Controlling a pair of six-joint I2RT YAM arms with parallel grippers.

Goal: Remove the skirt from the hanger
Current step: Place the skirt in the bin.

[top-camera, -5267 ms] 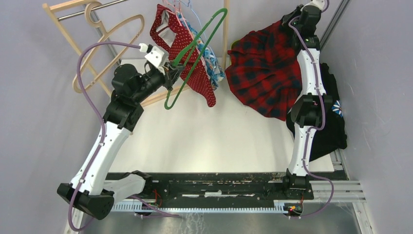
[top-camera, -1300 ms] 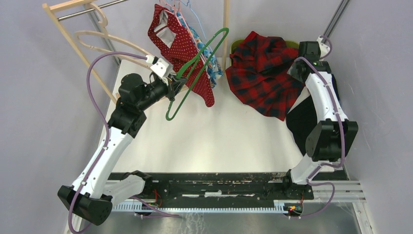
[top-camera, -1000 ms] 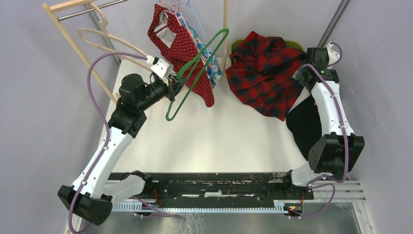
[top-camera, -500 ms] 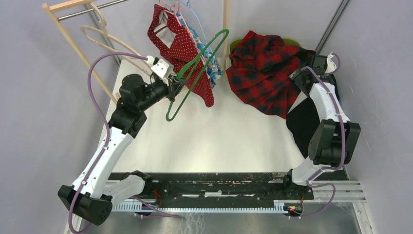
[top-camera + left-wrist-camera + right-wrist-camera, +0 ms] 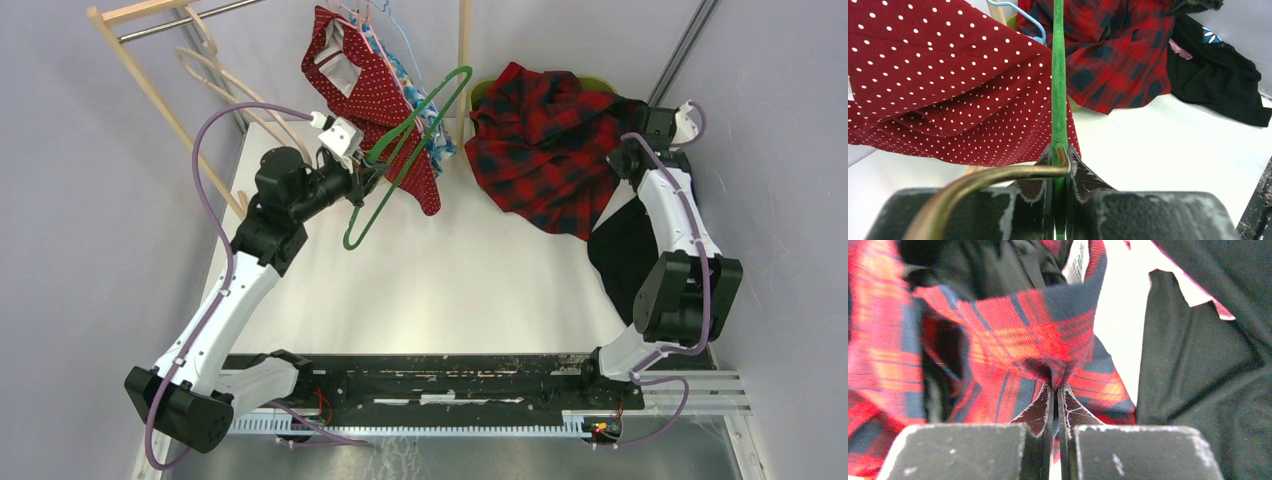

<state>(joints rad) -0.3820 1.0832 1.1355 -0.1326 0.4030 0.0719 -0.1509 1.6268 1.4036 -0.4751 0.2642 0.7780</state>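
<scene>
Left gripper (image 5: 1059, 154) clamps the green hanger (image 5: 1058, 75) to steady it; right gripper (image 5: 1055, 390) pinches the plaid skirt (image 5: 1018, 335), apparently to pull it clear.

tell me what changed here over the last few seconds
The right arm drew back from its far stretch and folded at the elbow. The right gripper has now closed on a fold of the plaid skirt at its right edge. The left gripper stayed clamped on the green hanger, drifting only slightly. The dotted garment still hangs at the back.
</scene>
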